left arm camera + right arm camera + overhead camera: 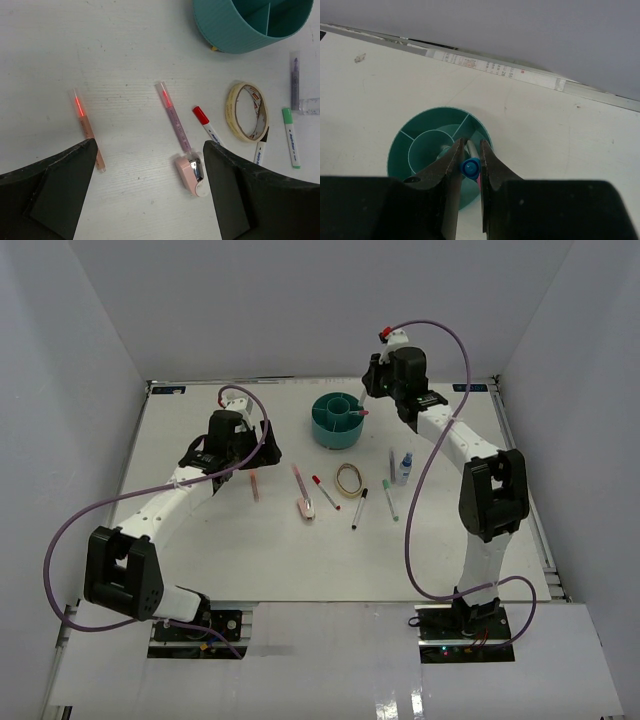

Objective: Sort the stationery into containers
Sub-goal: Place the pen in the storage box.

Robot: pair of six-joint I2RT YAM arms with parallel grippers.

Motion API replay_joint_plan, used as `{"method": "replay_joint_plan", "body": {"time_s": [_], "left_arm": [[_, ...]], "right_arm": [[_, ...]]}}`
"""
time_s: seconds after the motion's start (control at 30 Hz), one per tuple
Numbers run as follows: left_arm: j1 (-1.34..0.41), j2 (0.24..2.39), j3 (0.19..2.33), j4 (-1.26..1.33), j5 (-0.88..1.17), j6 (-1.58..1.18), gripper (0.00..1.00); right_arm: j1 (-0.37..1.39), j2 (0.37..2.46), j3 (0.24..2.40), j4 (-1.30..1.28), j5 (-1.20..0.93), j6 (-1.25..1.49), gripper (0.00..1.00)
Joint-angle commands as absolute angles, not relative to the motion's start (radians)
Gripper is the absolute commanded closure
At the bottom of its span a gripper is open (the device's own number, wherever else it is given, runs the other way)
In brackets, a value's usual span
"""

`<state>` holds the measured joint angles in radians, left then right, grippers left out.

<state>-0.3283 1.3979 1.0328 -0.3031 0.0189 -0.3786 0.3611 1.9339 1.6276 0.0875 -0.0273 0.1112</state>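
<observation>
As right gripper [470,146] clamps blue pen [469,167], axis near upright, organizer [422,122] lies straight beneath tip; left gripper [150,146] spread wide, empty.

The counter [250,565] is white. At its far middle, the organizer [235,30] is teal with fine ribbing on its outside. Nearer lie an orange pen [88,127], a pink pen [176,122], a white red-capped pen [202,117], a white green-capped pen [290,135], a tan ring [234,112] and a pale pink sharpener [186,175]. The right pincer [470,146] is black, and the blue-capped pen [469,167] shows bright blue.
</observation>
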Motion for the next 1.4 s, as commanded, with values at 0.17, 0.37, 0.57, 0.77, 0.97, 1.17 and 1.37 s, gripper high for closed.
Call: {"method": "replay_joint_plan", "body": {"time_s": [0.17, 0.37, 0.57, 0.77, 0.97, 1.17, 1.37], "left_arm": [[-0.321, 1.394, 1.040, -0.321, 0.020, -0.388, 0.02], [-0.321, 1.417, 1.045, -0.330, 0.040, -0.402, 0.02], [-0.321, 1.419, 1.048, -0.330, 0.049, -0.405, 0.02], [-0.321, 1.422, 1.048, -0.331, 0.063, -0.414, 0.02], [-0.321, 1.422, 1.049, -0.331, 0.081, -0.426, 0.02], [-0.322, 1.411, 1.080, -0.353, 0.124, -0.500, 0.02], [-0.425, 1.469, 1.186, -0.452, 0.074, -0.561, 0.02]], "right_arm": [[0.362, 1.970, 1.641, 0.270, -0.092, 0.126, 0.92], [0.360, 2.011, 1.600, 0.373, -0.109, 0.129, 0.86], [0.362, 2.048, 1.595, 0.400, -0.100, 0.117, 0.83], [0.360, 2.056, 1.579, 0.397, -0.109, 0.121, 0.66], [0.362, 1.982, 1.522, 0.380, -0.109, 0.123, 0.51], [0.361, 1.797, 1.422, 0.263, -0.057, 0.103, 0.34], [0.360, 1.509, 1.246, 0.088, 0.040, 0.142, 0.14]]}}
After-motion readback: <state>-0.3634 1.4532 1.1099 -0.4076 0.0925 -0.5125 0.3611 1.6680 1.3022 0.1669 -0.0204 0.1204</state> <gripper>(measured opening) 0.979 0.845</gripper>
